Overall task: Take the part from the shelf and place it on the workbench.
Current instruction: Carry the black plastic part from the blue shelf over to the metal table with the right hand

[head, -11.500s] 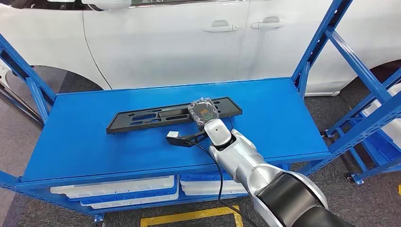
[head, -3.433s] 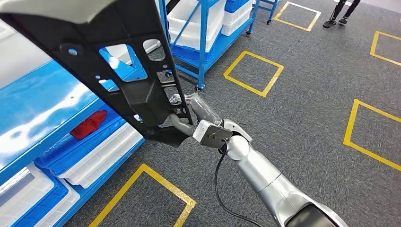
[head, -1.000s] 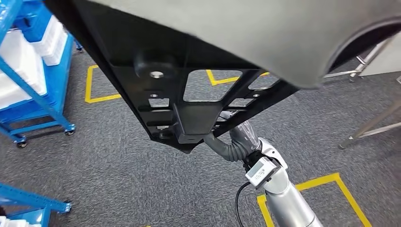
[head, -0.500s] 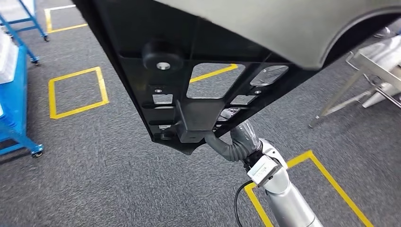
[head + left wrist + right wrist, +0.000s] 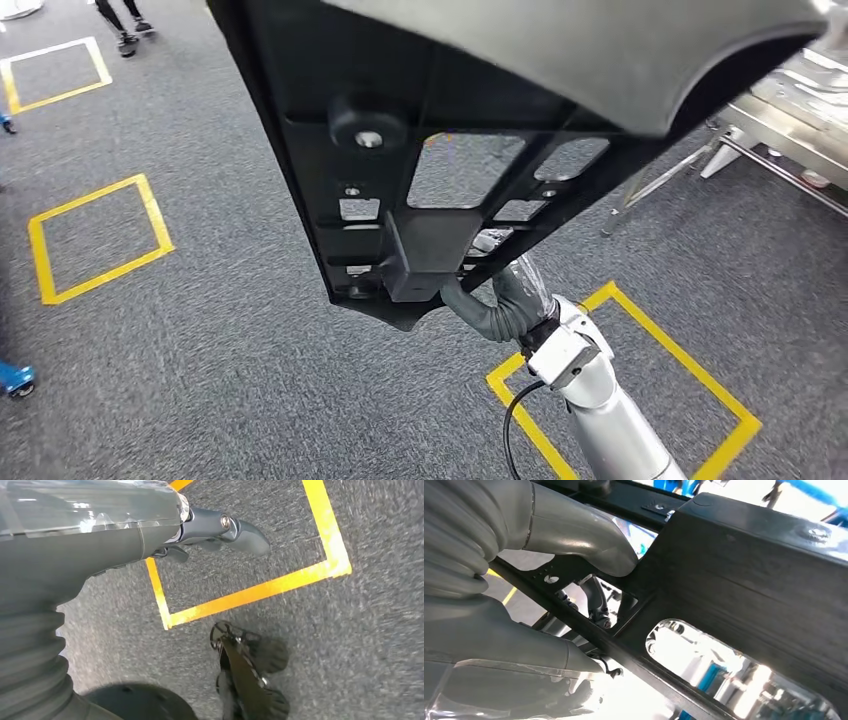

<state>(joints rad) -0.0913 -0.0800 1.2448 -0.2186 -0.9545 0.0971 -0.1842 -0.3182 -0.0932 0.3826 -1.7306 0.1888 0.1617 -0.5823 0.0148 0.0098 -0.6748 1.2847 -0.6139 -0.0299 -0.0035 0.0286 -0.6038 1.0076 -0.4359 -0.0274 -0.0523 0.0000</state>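
The long black plastic part point(image 5: 420, 150), with cut-outs and a round boss, is lifted high and spans the top of the head view. My right hand point(image 5: 495, 300) grips its lower end from beneath, the silver arm coming up from the lower right. The right wrist view shows the thumb and fingers point(image 5: 574, 540) clamped around a rib of the part point(image 5: 749, 565). My left hand point(image 5: 150, 530) hangs above the carpet, holding nothing, with one dark finger stretched out. A silver metal workbench frame point(image 5: 770, 110) stands at the upper right, partly hidden by the part.
Grey carpet carries yellow taped squares point(image 5: 95, 235) at the left and around my right arm point(image 5: 700, 390). A person's feet point(image 5: 120, 25) are at the far upper left. A blue caster point(image 5: 12, 378) sits at the left edge.
The camera has turned: the blue shelving slid out on the left and the metal workbench frame came in at the right. The part stays in my right hand.
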